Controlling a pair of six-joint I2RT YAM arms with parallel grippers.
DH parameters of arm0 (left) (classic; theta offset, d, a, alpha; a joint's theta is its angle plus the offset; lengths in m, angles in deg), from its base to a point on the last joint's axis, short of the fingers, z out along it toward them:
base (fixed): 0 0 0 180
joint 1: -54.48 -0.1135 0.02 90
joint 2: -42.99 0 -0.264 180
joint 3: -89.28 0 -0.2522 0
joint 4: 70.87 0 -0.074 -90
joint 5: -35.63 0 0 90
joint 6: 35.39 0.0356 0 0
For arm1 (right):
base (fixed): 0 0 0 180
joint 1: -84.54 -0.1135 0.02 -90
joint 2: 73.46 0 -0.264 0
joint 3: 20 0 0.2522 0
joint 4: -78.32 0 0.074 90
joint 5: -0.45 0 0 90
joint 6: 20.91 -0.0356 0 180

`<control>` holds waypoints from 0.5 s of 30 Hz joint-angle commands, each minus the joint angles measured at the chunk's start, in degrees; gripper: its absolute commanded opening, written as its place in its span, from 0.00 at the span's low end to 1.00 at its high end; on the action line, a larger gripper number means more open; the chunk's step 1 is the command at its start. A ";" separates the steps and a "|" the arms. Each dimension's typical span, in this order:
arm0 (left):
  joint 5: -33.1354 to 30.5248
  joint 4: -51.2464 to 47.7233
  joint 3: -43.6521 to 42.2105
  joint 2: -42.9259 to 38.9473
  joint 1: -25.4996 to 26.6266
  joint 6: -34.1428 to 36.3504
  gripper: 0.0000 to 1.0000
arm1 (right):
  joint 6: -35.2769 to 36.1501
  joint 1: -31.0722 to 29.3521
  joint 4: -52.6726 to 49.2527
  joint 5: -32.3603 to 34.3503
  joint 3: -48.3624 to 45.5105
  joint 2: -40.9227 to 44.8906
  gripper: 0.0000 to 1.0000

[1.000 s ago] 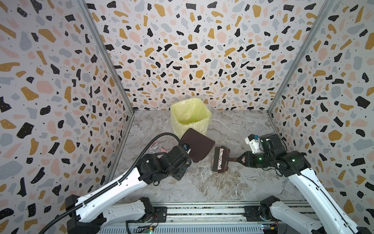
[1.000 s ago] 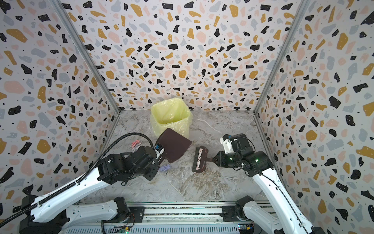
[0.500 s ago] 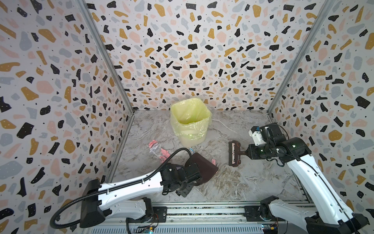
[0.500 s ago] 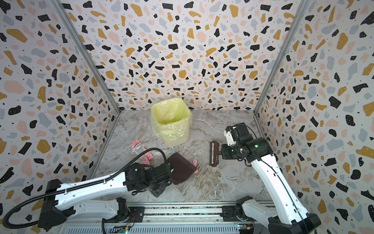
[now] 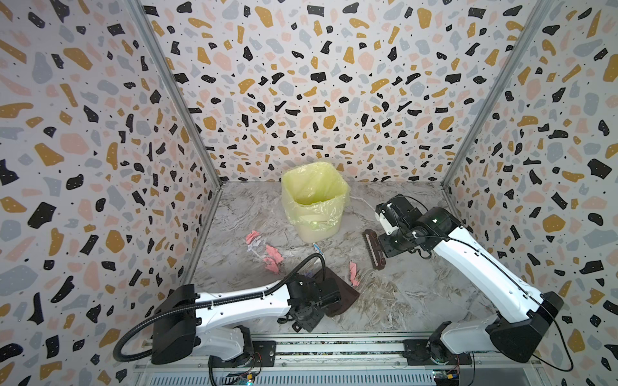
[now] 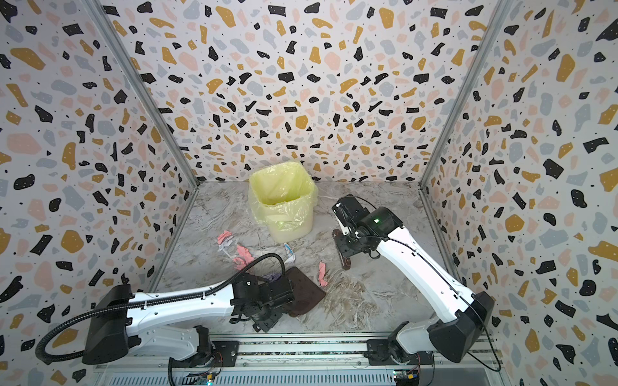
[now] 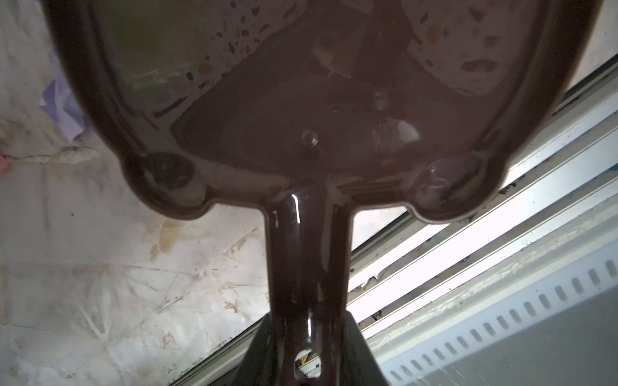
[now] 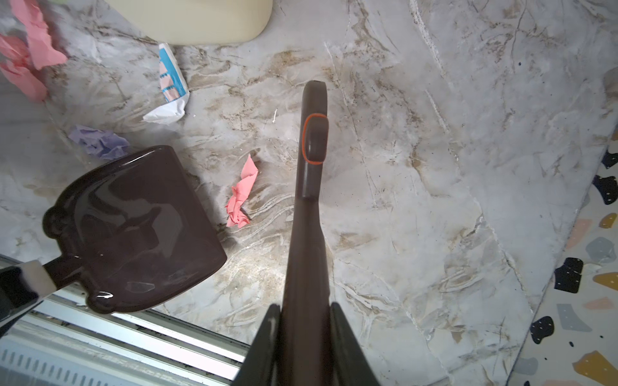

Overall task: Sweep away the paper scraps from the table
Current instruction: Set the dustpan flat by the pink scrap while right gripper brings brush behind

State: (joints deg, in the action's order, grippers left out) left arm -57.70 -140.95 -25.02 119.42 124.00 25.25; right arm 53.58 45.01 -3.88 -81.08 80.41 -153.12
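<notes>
Scraps [image 5: 272,257] lie on the surface [image 5: 418,294] ahead of both tools. The left tool [image 7: 307,334] is clamped narrow on the handle of the pan [image 8: 140,227]. The right tool [image 8: 304,334] is shut tight on the handle of the brush [image 8: 311,160].

A pink scrap [image 8: 242,194] sits between the tools, just beside the pan's open edge and near the brush. A lilac scrap [image 8: 100,142] lies at the pan's far corner, beyond the left tool. A blue-and-white scrap [image 8: 170,87] and more pink ones lie further out from the left tool, near the bin [image 5: 314,204].

We judge them feather-light, soft and crumpled. They are likely to skid, flutter or slip under the pan's edge, so they are no thing to pinch. We would take hold of them with the bristles alone, set down behind each scrap on the side away from the pan, and draw it in with a low, slow stroke.

The right wrist view shows the gap between the pink scrap and the pan, but only the brush's back. Both top views show its bristles and the whole spread of scraps. The left wrist view is filled by the pan and shows just a lilac corner beside it. We cannot tell whether the pan's edge touches the surface.
</notes>
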 commanded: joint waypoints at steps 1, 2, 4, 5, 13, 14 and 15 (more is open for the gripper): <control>0.68 1.28 0.52 0.90 0.44 1.50 0.00 | 1.00 -1.37 0.39 2.95 2.59 -0.11 0.00; 0.76 1.67 0.68 1.32 0.44 1.72 0.00 | 0.93 -1.92 0.64 3.04 2.41 -0.54 0.00; 0.95 2.23 0.96 2.14 0.44 2.17 0.00 | 0.93 -2.73 0.87 3.13 2.41 -1.37 0.00; 0.88 2.41 1.12 2.65 0.51 2.50 0.00 | 0.92 -3.13 1.00 3.19 2.43 -1.78 0.00; 0.17 4.76 1.67 5.69 0.53 4.31 0.00 | 1.45 -4.49 1.38 3.13 2.93 -3.96 0.00; 0.17 4.98 1.71 5.84 0.53 4.40 0.00 | 1.46 -4.58 1.38 3.13 2.94 -4.17 0.00; 0.17 5.29 1.67 6.06 0.53 4.48 0.00 | 1.57 -4.72 1.40 3.00 2.96 -4.40 0.00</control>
State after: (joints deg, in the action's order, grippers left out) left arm -57.29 -136.84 -24.73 125.06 124.11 28.48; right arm 54.48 40.71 -2.85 -79.33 80.94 -157.86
